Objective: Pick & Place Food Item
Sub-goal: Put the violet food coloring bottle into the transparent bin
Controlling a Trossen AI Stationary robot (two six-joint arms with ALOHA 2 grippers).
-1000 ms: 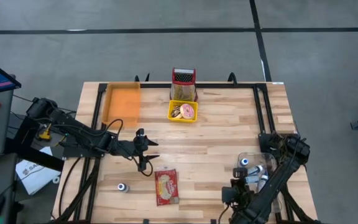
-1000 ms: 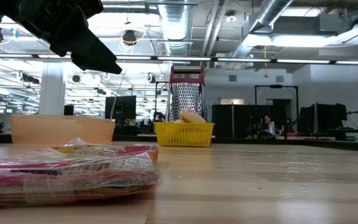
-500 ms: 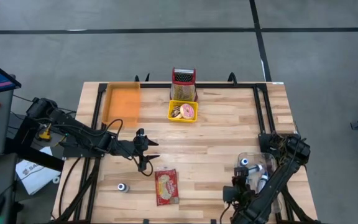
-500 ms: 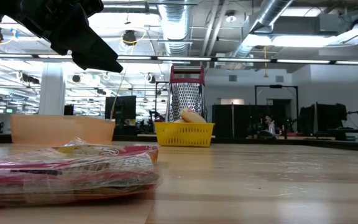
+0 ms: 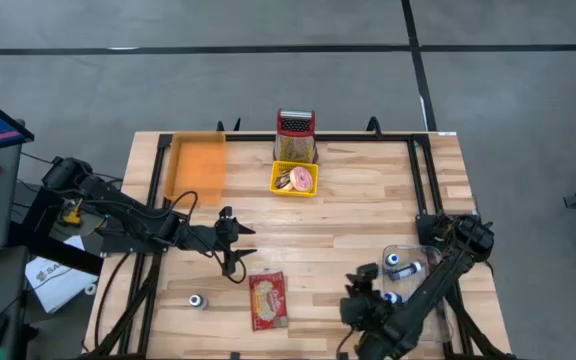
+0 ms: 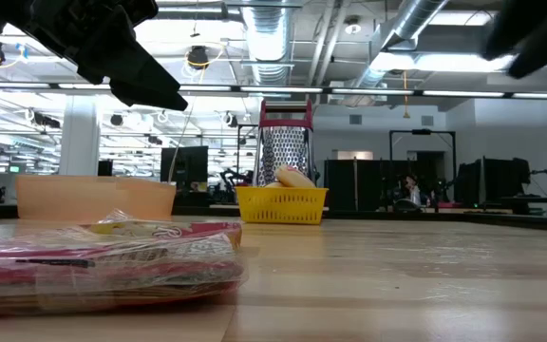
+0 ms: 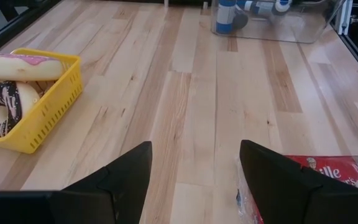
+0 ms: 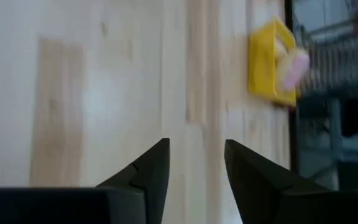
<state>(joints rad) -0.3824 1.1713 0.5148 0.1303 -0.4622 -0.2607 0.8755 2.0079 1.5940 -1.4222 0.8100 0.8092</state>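
Observation:
A red food packet (image 5: 267, 300) lies flat on the wooden table near its front edge, large at the left of the low view (image 6: 103, 261). A yellow basket (image 5: 294, 179) holding donuts stands at the far middle. My left gripper (image 5: 232, 243) hovers open just left of and beyond the packet; its wrist view shows the packet's corner (image 7: 334, 171) beside one finger. My right gripper (image 5: 361, 280) hangs open over the table's near right part, right of the packet, facing the basket (image 8: 269, 62). Nothing is between either pair of fingers.
A metal grater (image 5: 295, 135) stands behind the basket. An orange tray (image 5: 198, 165) lies at the far left. A clear container (image 5: 413, 268) with bottles sits by the right arm. A small round object (image 5: 197, 300) lies left of the packet. Bare wood spans the middle.
My right gripper has swung toward the table's left, away from the clear container and nearer the packet, turning as it went; its arm now shows at the upper right of the low view. The packet has stayed where it was.

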